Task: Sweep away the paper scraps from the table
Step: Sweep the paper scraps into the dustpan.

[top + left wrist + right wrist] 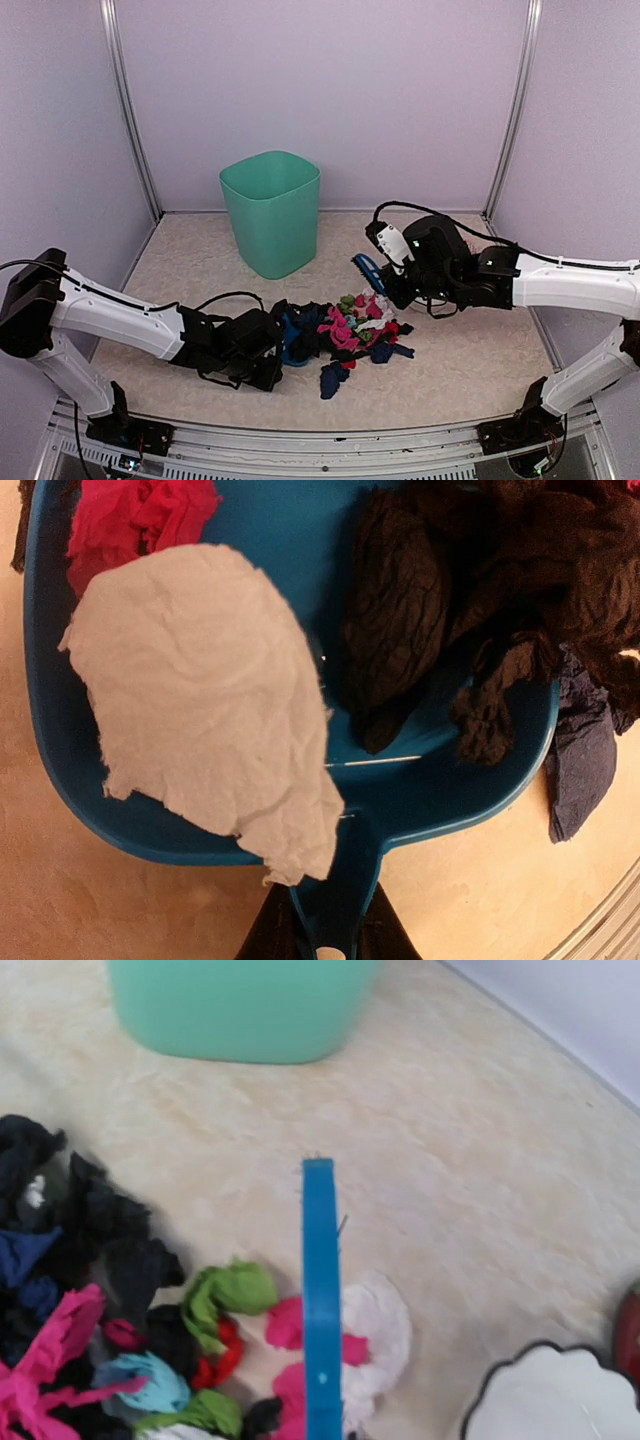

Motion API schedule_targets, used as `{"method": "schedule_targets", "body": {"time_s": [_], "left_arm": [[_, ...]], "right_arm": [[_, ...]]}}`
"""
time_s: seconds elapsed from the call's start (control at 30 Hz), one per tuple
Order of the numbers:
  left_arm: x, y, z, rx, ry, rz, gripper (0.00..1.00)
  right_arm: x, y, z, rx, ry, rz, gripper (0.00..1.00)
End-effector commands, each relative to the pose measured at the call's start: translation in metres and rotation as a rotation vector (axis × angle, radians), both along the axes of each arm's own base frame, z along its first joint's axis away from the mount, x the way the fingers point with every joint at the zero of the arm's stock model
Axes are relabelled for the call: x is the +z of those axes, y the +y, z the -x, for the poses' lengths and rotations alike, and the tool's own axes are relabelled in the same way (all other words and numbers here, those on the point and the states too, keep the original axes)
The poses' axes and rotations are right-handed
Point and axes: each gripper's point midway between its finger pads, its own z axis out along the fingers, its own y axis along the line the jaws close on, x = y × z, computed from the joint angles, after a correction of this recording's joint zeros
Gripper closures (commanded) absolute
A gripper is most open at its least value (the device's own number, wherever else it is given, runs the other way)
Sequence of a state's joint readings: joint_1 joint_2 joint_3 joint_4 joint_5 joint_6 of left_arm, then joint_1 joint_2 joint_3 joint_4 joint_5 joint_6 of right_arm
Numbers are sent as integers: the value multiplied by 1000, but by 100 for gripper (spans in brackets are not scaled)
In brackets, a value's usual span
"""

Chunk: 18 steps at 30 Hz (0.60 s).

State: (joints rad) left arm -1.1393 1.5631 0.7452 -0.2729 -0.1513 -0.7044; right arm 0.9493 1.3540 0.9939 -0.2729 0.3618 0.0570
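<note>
The paper scraps (352, 330) lie in a mixed pile of black, pink, green, white and dark blue bits mid-table (470, 360). My left gripper (262, 352) is shut on the handle (335, 900) of the blue dustpan (293, 335), which rests flat at the pile's left edge. In the left wrist view the pan (300, 540) holds a white scrap (205, 695), a pink one (140, 515) and black ones (470, 600); a dark blue scrap (580, 765) lies just outside it. My right gripper (397, 282) holds the blue brush (366, 270) over the pile's far right. In the right wrist view the brush (322, 1290) is above pink and white scraps (385, 1320).
A green bin (270, 210) stands upright behind the pile, also showing at the top of the right wrist view (235, 1005). A white scalloped object with a dark outline (545, 1400) lies at the lower right there. Side walls enclose the table.
</note>
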Motion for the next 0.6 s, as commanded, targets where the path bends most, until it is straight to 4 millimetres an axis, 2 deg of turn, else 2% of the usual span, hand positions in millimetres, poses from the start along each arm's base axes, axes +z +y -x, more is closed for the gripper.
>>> {"method": "schedule_targets", "body": {"time_s": [0.0,0.3,0.57], "left_arm": [[37,-23,-20,3,-94,89,100],[83,-40,-33,-10,-102,146,100],[135,-44,-46,-23,-76,183,100]], "right_arm": [[8,-18,0,-68,-9,-62,100],[0,-47,0,-145,2,-90,100],[-2,-57,-1,-176,2,-115,100]]}}
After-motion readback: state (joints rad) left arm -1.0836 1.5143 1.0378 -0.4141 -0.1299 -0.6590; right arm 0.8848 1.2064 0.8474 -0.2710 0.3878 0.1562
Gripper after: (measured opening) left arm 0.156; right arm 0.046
